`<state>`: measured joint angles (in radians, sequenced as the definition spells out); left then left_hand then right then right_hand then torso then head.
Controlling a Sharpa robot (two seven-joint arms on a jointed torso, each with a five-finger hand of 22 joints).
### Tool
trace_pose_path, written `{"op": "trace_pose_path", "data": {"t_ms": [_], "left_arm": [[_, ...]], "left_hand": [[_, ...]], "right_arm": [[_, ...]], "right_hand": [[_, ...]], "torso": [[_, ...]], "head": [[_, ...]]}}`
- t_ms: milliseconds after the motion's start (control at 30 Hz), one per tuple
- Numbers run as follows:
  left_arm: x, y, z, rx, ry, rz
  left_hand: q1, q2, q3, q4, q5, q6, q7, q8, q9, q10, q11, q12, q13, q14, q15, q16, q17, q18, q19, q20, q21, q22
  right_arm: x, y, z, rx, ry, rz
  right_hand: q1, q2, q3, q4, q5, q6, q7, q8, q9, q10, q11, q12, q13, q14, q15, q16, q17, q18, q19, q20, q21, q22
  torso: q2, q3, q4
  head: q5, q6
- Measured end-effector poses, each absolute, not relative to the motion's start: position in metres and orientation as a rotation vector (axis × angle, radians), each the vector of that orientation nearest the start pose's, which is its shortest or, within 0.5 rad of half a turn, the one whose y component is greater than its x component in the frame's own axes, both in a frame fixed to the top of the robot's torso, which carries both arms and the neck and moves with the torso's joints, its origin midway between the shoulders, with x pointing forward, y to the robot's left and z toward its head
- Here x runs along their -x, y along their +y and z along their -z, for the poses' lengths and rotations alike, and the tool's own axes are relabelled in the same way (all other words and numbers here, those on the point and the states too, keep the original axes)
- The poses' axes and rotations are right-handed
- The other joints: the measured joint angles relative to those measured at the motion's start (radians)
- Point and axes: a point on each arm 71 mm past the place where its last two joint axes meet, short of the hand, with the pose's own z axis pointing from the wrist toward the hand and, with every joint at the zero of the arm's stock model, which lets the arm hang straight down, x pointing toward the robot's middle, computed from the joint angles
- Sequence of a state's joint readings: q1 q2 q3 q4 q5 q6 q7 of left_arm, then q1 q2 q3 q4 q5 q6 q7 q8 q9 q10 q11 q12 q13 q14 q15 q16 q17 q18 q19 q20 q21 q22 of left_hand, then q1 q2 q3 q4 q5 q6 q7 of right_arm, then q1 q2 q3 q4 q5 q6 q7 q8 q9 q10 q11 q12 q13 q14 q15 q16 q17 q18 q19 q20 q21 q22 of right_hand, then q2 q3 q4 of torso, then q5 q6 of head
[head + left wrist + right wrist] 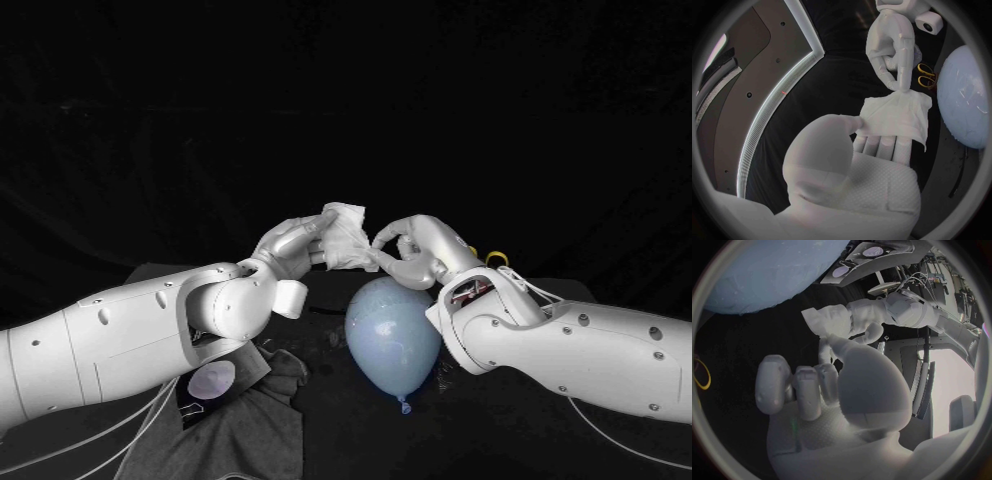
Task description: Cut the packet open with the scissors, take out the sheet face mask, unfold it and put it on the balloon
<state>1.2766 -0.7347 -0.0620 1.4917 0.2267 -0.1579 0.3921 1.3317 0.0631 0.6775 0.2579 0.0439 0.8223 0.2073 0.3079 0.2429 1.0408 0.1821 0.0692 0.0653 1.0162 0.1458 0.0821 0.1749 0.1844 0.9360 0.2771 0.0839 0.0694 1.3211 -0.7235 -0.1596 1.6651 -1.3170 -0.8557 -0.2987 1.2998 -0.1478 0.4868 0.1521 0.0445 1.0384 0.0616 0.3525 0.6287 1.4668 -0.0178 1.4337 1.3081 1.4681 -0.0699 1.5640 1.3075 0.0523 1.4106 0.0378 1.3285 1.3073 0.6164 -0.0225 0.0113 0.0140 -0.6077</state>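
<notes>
Black tabletop point(346, 430), black backdrop, and both arms meet over the middle of it. The left hand point(296, 245) has the sheet face mask point(343, 232) pinched between its thumb and its fingers, and the other fingers lie straight along the sheet's underside, as the left wrist view shows. The right hand point(414, 248) has hold of the mask too: thumb and one fingertip nip the opposite edge, and the remaining fingers are curled in loosely. The mask is a crumpled white sheet, partly folded, held in the air between the two hands, above the round end of the balloon point(392, 335) and clear of it. The pale blue balloon lies on its side at the tabletop's middle, knot pointing to the near edge, just beside the right forearm. The scissors point(496, 258) peek out with a yellow handle behind the right wrist, toward the right edge. Down at the near left corner a grey cloth point(260, 420) lies rumpled, with the dark packet point(211, 383) on it under the left forearm, a pale round print facing up.
</notes>
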Motion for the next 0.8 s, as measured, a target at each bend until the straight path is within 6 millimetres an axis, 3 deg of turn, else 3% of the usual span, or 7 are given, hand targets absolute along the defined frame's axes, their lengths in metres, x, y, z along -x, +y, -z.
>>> {"op": "trace_pose_path", "data": {"t_ms": [100, 167, 233, 433, 567, 700, 800], "left_arm": [[-0.5021, 0.159, 0.1521, 1.25, 1.423, 1.824], [-0.5022, 0.1591, 0.1519, 1.25, 1.422, 1.821], [-0.5022, 0.1591, 0.152, 1.251, 1.421, 1.818], [-0.5018, 0.1587, 0.152, 1.253, 1.421, 1.814], [-0.5013, 0.1581, 0.1519, 1.253, 1.423, 1.815], [-0.5007, 0.1574, 0.1518, 1.253, 1.424, 1.818], [-0.5002, 0.1571, 0.1517, 1.254, 1.426, 1.82]], "left_hand": [[0.001, 0.001, 0.002, 0.0, 0.0, 0.006, 0.005, 0.004, 0.001, 0.007, 0.0, 0.0, 0.0, 0.006, 0.001, 0.0, 0.001, 0.0, 0.008, -0.005, 0.003, 0.0], [0.003, 0.003, 0.004, -0.003, 0.0, 0.006, 0.005, 0.004, 0.001, 0.007, 0.0, 0.0, 0.0, 0.007, 0.0, 0.004, 0.002, -0.006, 0.012, -0.009, 0.005, 0.0], [0.004, 0.004, 0.004, -0.003, 0.0, 0.006, 0.005, 0.004, 0.001, 0.01, -0.003, 0.0, 0.0, 0.01, -0.002, 0.004, 0.002, -0.007, 0.015, -0.005, 0.005, 0.0], [0.005, 0.004, 0.012, 0.004, -0.002, 0.006, 0.005, 0.004, 0.001, 0.01, -0.003, 0.0, -0.001, 0.01, -0.002, 0.004, 0.002, -0.007, 0.033, -0.013, 0.015, 0.002], [0.005, 0.004, 0.015, 0.008, -0.002, 0.006, 0.005, 0.004, -0.001, 0.01, -0.003, -0.004, -0.001, 0.01, -0.002, 0.004, 0.001, -0.007, 0.053, -0.022, 0.023, 0.002], [0.005, 0.004, 0.021, 0.014, 0.002, -0.007, 0.0, 0.004, -0.004, -0.008, 0.005, -0.005, -0.001, 0.009, -0.002, 0.002, 0.001, -0.007, 0.088, -0.029, 0.036, 0.002], [0.004, 0.005, 0.024, 0.017, 0.003, -0.015, -0.001, 0.004, -0.004, -0.014, 0.006, -0.005, -0.001, -0.002, 0.004, -0.005, -0.003, -0.007, 0.105, -0.034, 0.04, 0.002]], "right_arm": [[-0.4617, -0.1308, 0.1355, -0.199, 1.302, -0.807], [-0.4616, -0.1308, 0.1356, -0.201, 1.303, -0.811], [-0.4615, -0.1307, 0.1356, -0.202, 1.304, -0.817], [-0.4609, -0.1328, 0.1351, -0.198, 1.299, -0.827], [-0.4605, -0.1347, 0.1346, -0.189, 1.293, -0.831], [-0.458, -0.1334, 0.1334, -0.155, 1.274, -0.849], [-0.4533, -0.1313, 0.1327, -0.107, 1.246, -0.867]], "right_hand": [[-0.024, -0.012, -0.015, 0.023, 0.0, -0.021, 0.017, -0.018, -0.014, -0.002, 0.013, -0.063, 0.0, -0.002, 0.002, 0.002, 0.0, 0.0, -0.014, 0.008, -0.016, 0.0], [-0.045, -0.023, -0.031, 0.04, 0.0, -0.041, 0.026, -0.031, -0.023, -0.008, 0.026, -0.111, 0.0, -0.002, 0.014, 0.003, 0.001, 0.0, -0.022, 0.015, -0.03, 0.0], [-0.055, -0.034, -0.048, 0.056, 0.0, -0.054, 0.039, -0.044, -0.031, -0.023, 0.04, -0.165, 0.0, -0.002, 0.02, 0.003, 0.001, 0.01, -0.032, 0.025, -0.046, 0.001], [-0.04, -0.038, -0.054, 0.054, 0.0, -0.062, 0.04, -0.048, -0.038, -0.038, 0.041, -0.192, 0.0, -0.002, 0.02, 0.003, 0.001, 0.016, -0.036, 0.029, -0.051, 0.001], [0.003, -0.031, -0.046, 0.032, 0.008, -0.062, 0.04, -0.052, -0.044, -0.038, 0.041, -0.192, -0.001, -0.002, 0.027, 0.003, 0.001, 0.016, -0.036, 0.029, -0.051, 0.001], [0.086, -0.02, 0.003, -0.031, 0.054, -0.062, 0.04, -0.074, -0.061, -0.02, 0.044, -0.129, -0.001, -0.002, 0.027, 0.003, 0.001, 0.016, -0.036, 0.029, -0.051, 0.001], [0.098, -0.024, 0.025, -0.058, 0.068, -0.061, 0.051, -0.085, -0.073, -0.005, 0.052, -0.093, -0.001, -0.002, 0.034, 0.003, 0.0, 0.016, -0.03, 0.035, -0.041, 0.001]], "torso": [[0.0, 0.0001, 0.0], [0.0, 0.0001, -0.0001], [0.0, 0.0001, 0.0], [0.0, 0.0001, 0.0], [0.0, 0.0001, -0.0001], [0.0, 0.0001, -0.0001], [0.0, 0.0001, 0.0]], "head": [[0.0, 0.0], [0.0, 0.0], [0.0, -0.001], [0.001, -0.001], [0.002, -0.001], [0.003, -0.002], [0.003, -0.003]]}}
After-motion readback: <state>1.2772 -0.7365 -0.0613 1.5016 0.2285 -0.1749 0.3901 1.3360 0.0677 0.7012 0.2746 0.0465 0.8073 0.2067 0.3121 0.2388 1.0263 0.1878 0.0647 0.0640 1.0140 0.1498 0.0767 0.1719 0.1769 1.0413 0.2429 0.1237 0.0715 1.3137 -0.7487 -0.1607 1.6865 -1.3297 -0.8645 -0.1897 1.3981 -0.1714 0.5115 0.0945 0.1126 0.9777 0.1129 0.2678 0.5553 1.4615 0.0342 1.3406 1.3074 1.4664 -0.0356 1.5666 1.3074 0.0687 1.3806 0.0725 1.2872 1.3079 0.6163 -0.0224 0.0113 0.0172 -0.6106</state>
